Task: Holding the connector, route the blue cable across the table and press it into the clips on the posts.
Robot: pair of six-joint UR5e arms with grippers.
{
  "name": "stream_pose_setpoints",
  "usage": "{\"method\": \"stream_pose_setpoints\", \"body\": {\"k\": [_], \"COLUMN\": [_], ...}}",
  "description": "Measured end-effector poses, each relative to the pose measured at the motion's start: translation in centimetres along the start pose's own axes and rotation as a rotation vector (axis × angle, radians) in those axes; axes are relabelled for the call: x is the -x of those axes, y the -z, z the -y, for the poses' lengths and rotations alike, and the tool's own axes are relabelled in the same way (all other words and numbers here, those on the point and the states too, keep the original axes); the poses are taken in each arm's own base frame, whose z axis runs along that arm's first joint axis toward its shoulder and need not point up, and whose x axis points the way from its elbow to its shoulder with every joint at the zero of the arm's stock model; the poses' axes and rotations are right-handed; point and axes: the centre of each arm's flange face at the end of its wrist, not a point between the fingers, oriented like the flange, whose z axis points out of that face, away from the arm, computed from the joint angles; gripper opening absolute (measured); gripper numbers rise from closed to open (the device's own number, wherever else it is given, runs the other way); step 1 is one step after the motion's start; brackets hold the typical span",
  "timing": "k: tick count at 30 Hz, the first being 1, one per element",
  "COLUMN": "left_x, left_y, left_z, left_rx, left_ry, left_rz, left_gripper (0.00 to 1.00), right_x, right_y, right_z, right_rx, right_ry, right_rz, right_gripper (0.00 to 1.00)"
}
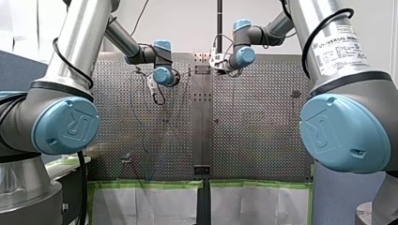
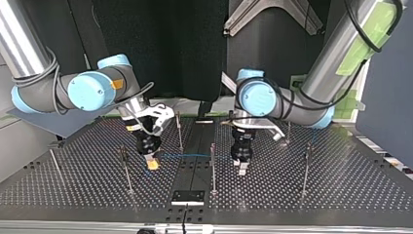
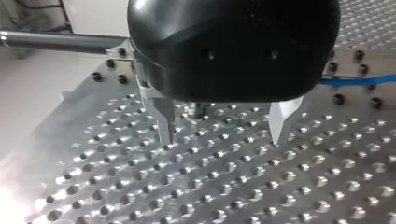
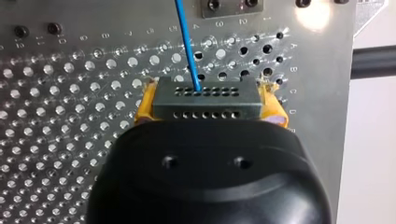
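Note:
My right gripper [image 4: 210, 103] has its yellow pads shut on a grey connector [image 4: 205, 109] with rows of small holes. A thin blue cable [image 4: 187, 42] leaves the connector's face and runs ahead over the perforated table. In the top view that gripper [image 2: 152, 165] hangs low at the left of the middle, and the blue cable [image 2: 185, 156] stretches level to a thin post [image 2: 213, 168]. My left gripper [image 2: 242, 169] stands just right of that post. In the left wrist view its metal fingers [image 3: 221, 138] are open just above the table with nothing between them, and the blue cable [image 3: 359, 81] passes beside them.
Several thin upright posts stand on the perforated table [image 2: 341, 185], among them one [image 2: 126, 170] at the top view's left, one [image 2: 306, 170] at its right and one [image 2: 179, 131] behind the cable. A dark plate [image 2: 187, 196] lies at the near middle edge.

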Motion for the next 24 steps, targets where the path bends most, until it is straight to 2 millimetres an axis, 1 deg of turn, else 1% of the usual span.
{"method": "stream_pose_setpoints", "body": {"k": [4, 8, 11, 17, 24], "left_x": [-0.4, -0.6, -0.4, 0.3, 0.7], "left_y": [0.8, 2.3, 3.5, 6.0, 9.6], "left_z": [0.3, 0.5, 0.7, 1.9, 2.7], "left_rx": [0.019, 0.025, 0.02, -0.032, -0.054], "left_ry": [-0.011, -0.018, -0.012, 0.009, -0.004], "left_rz": [-0.033, -0.07, -0.09, -0.085, -0.133], "left_gripper": [1.0, 1.0, 1.0, 1.0, 1.0], "right_x": [0.0, -0.2, -0.2, -0.6, -0.8], "right_y": [0.1, 0.2, 0.2, 0.3, 0.4], "right_z": [0.2, 0.3, 0.3, 0.1, 0.0], "right_rx": [-0.003, -0.004, -0.003, 0.0, 0.001], "right_ry": [0.0, 0.0, 0.0, 0.0, -0.003], "right_rz": [0.002, 0.003, 0.003, -0.002, -0.002], "right_gripper": [0.0, 0.0, 0.0, 0.0, 0.0]}}
